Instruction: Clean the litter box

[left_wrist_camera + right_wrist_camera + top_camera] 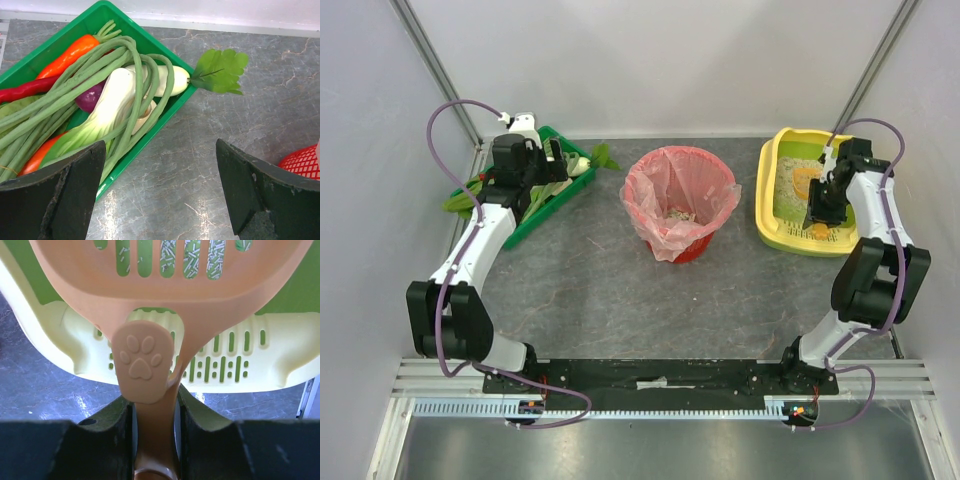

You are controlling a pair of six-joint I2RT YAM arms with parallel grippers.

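Grey marbled tabletop, white walls. Right end effector clamped on the handle of the orange scoop over the litter box, far right; left end effector gaping, empty. Risk of spilling litter onto the tabletop if tipped en route to the red basket. Possibly some litter aboard; scoop bowl cropped.
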